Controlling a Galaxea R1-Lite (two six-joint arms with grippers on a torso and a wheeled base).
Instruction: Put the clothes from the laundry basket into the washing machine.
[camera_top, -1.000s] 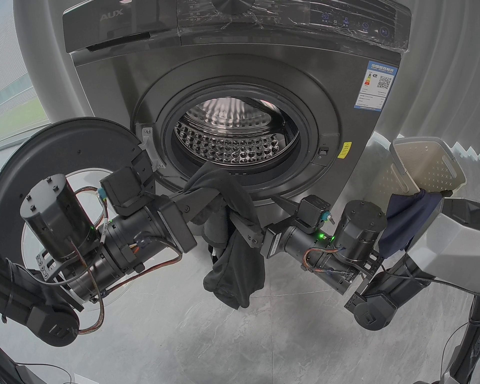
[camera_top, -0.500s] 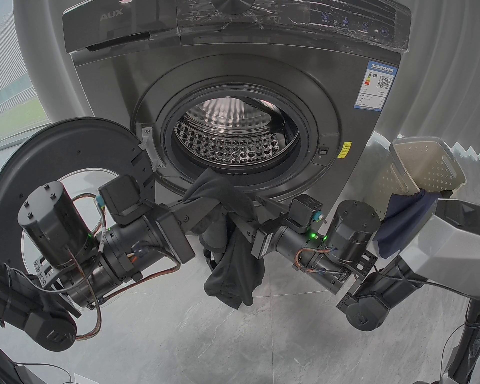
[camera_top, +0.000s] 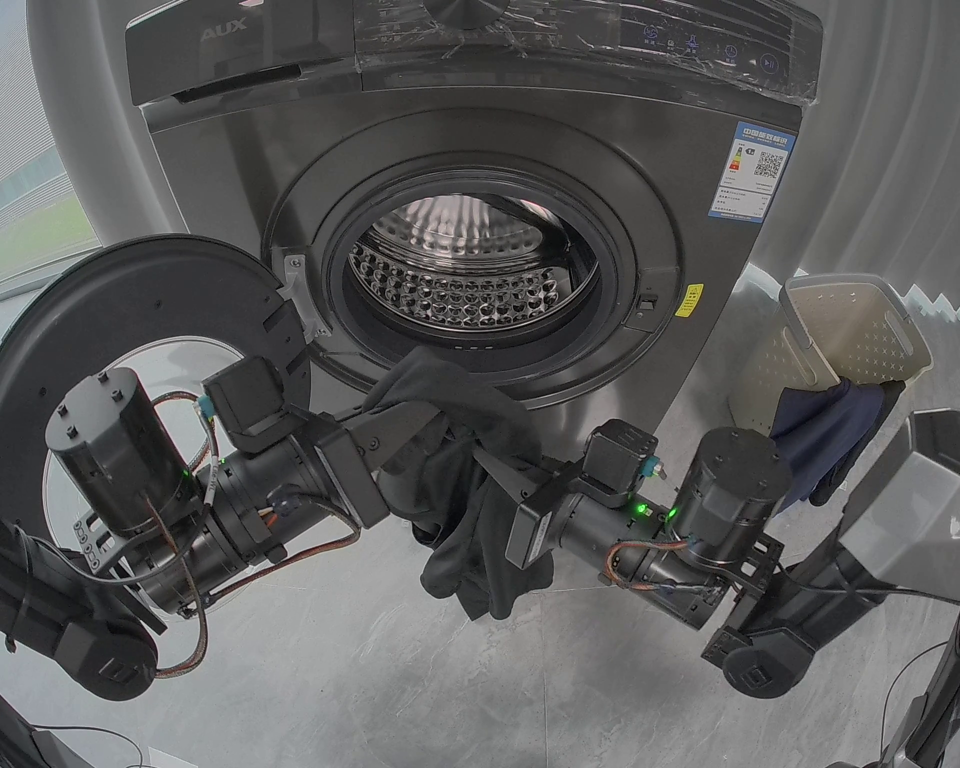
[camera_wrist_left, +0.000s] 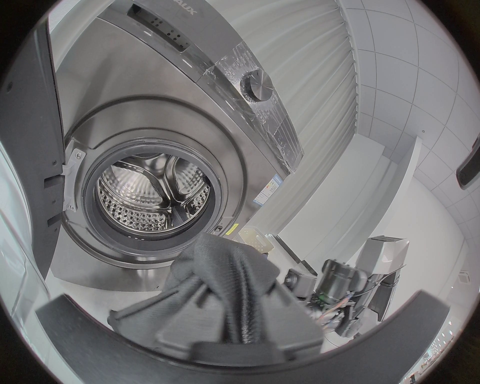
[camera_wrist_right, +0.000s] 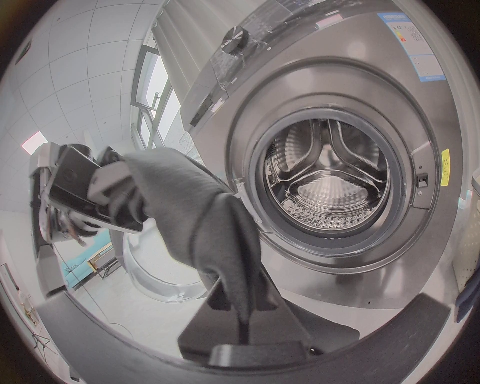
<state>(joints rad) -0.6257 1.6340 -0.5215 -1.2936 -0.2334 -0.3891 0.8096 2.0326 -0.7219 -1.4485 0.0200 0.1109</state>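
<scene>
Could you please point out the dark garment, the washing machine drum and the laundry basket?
dark garment (camera_top: 462, 545), head view, on its hanging lower fold.
drum (camera_top: 455, 295), head view, on its perforated wall.
laundry basket (camera_top: 862, 328), head view, on its perforated side.

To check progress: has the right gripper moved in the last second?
Yes. The right gripper, holding the dark garment, dropped lower in the head view, away from the yellow sticker.

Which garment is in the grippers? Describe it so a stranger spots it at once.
Start at the grey washing machine with its round door swung open. Just below the drum opening, a dark grey garment hangs between the left gripper and right gripper, both shut on it. Unlike the navy cloth draped over the pale laundry basket to the right, it is held aloft.
</scene>
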